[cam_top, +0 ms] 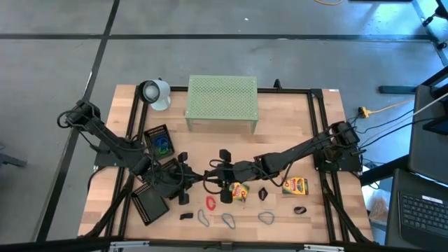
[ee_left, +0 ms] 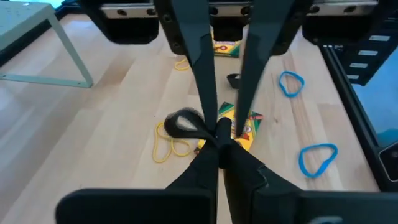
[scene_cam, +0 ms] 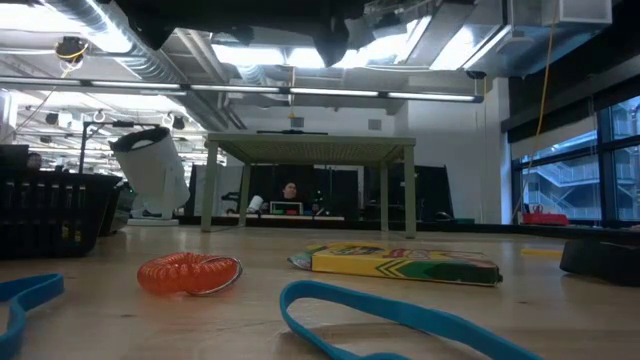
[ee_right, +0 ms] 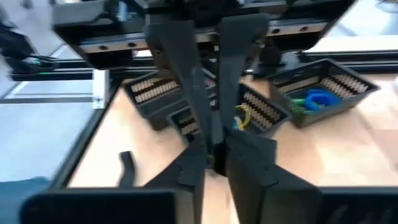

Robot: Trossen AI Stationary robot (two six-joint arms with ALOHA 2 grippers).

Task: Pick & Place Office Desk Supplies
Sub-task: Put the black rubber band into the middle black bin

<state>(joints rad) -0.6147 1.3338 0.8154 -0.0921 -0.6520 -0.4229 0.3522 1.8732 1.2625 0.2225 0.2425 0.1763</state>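
Just below the middle of the overhead frame, the left gripper (cam_top: 190,180) and the right gripper (cam_top: 213,175) hang close together above the wooden table (cam_top: 280,126). In its own wrist view the right gripper's fingers (ee_right: 198,106) are slightly apart. The left gripper is clenched. Just right of and below the grippers lies a black binder clip (cam_top: 225,197) on the bare table, beside one crayon box (cam_top: 240,190). The second crayon box (cam_top: 295,185) lies farther right. A red coiled band (cam_top: 210,202) sits below the grippers, and blue bands (cam_top: 228,220) lie along the lower edge. To the left, black mesh trays (cam_top: 150,204) lie by the left arm, and the upper tray (cam_top: 159,142) holds a blue band (ee_right: 318,99). At upper centre stands the pale-green perforated stand (cam_top: 222,101).
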